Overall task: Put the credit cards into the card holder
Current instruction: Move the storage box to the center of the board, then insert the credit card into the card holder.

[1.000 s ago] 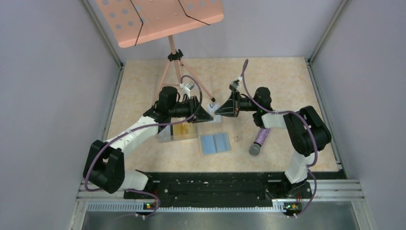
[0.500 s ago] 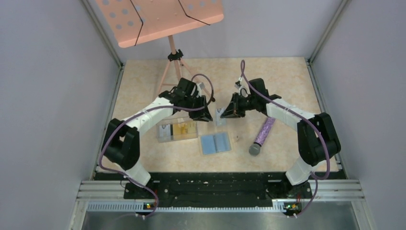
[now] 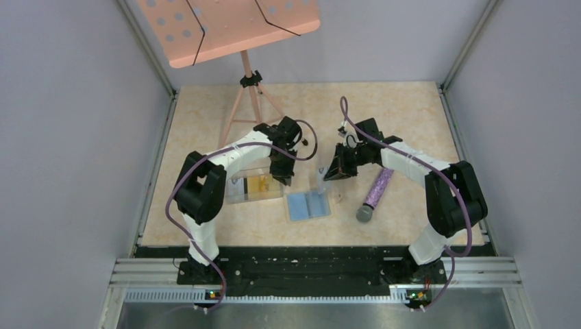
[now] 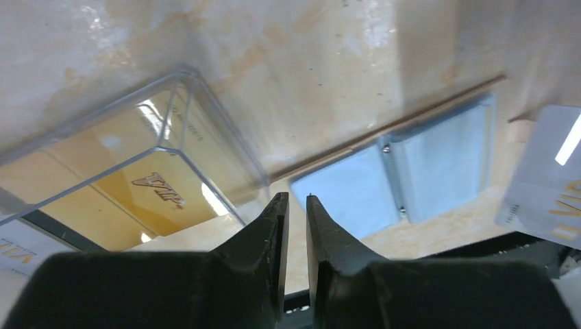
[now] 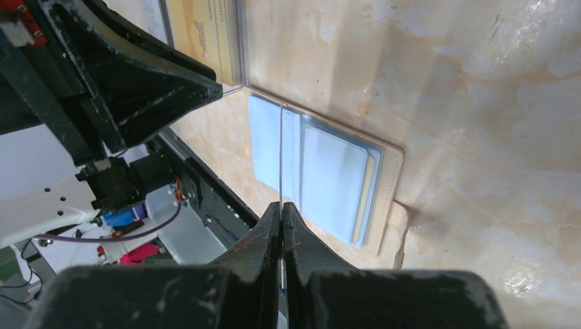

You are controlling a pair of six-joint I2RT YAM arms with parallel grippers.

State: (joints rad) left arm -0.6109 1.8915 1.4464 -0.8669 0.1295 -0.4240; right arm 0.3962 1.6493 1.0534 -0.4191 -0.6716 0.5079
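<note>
The card holder [image 3: 308,204] lies open on the table, light blue inside, and also shows in the left wrist view [image 4: 411,171] and the right wrist view [image 5: 329,178]. My right gripper [image 3: 327,175] [image 5: 281,204] is shut on one of the credit cards [image 5: 281,151], seen edge-on just above the holder's fold; its white face with gold print shows in the left wrist view [image 4: 548,178]. My left gripper [image 3: 283,179] [image 4: 297,199] hangs between the clear box and the holder, jaws a narrow gap apart and empty. Gold credit cards [image 4: 157,192] lie in the clear box.
The clear plastic box [image 3: 253,186] stands left of the holder. A purple microphone [image 3: 375,194] lies to its right. A pink music stand [image 3: 233,27] rises at the back, its legs [image 3: 257,103] behind the left arm.
The left gripper came down and swung round to point almost straight down by the box. The right gripper carried the card nearer, over the open holder.
</note>
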